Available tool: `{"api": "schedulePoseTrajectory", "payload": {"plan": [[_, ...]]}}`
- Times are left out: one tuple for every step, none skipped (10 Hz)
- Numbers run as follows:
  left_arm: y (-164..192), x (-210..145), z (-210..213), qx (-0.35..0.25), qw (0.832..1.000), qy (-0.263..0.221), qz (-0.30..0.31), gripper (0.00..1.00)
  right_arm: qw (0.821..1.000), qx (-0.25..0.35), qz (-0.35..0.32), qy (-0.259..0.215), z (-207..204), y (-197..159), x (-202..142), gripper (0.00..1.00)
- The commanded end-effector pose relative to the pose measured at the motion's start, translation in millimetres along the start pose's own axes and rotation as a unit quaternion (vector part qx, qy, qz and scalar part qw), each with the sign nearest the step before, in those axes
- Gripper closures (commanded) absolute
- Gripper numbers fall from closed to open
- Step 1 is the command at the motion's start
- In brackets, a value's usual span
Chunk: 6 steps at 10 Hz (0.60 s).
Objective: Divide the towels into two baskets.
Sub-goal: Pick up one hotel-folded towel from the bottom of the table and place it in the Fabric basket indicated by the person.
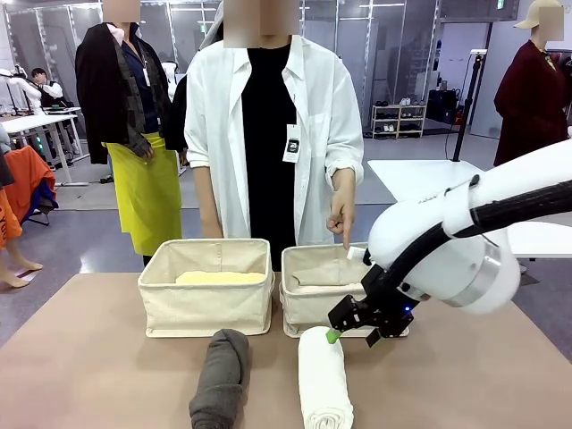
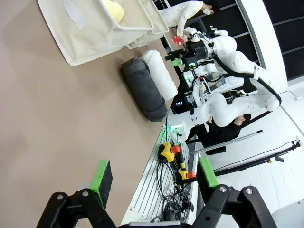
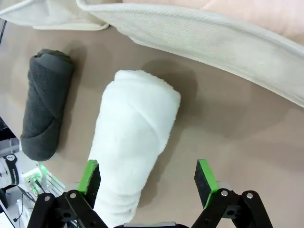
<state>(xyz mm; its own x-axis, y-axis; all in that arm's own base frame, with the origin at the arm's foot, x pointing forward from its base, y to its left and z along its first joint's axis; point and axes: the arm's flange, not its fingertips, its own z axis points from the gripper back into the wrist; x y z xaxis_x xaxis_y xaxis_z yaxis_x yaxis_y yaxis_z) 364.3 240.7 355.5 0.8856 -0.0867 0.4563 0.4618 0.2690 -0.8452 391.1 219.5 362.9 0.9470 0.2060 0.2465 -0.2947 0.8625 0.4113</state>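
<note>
White towel (image 3: 135, 128) near basket (image 3: 213, 42) wall; right claw (image 3: 147, 175) spread above.

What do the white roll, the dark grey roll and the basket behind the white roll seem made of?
White roll: soft terry cloth, matte; its surface looks fuzzy. Dark grey roll: likely the same, with a nubby pile. Basket: probably beige canvas, matte; a fine woven rib shows on its wall.

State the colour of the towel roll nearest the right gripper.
White: the soft rolled cloth towel shows best in the right wrist view.
</note>
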Motion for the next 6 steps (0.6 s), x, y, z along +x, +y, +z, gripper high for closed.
{"api": "schedulePoseTrajectory", "payload": {"plan": [[-5, -5, -1, 0.000, 1.000, 0.001, -0.004, 0.10, 1.000, 0.002, -0.007, 0.009, -9, 16, 12, 0.00], [-5, -5, -1, 0.000, 1.000, 0.001, -0.004, 0.10, 1.000, 0.003, -0.013, 0.014, -16, 20, 12, 0.00], [-5, -5, -1, 0.000, 1.000, 0.001, -0.004, 0.10, 1.000, -0.006, -0.013, 0.021, -25, 23, 13, 0.00], [-5, -5, -1, 0.000, 1.000, 0.001, -0.004, 0.10, 0.999, 0.000, -0.017, 0.032, -35, 28, 14, 0.00], [-5, -5, -1, 0.000, 1.000, 0.001, -0.004, 0.10, 0.999, -0.006, -0.017, 0.039, -44, 30, 15, 0.00], [-5, -5, -1, 0.000, 1.000, 0.001, -0.004, 0.10, 0.999, -0.003, -0.018, 0.048, -54, 31, 15, 0.00]]}}
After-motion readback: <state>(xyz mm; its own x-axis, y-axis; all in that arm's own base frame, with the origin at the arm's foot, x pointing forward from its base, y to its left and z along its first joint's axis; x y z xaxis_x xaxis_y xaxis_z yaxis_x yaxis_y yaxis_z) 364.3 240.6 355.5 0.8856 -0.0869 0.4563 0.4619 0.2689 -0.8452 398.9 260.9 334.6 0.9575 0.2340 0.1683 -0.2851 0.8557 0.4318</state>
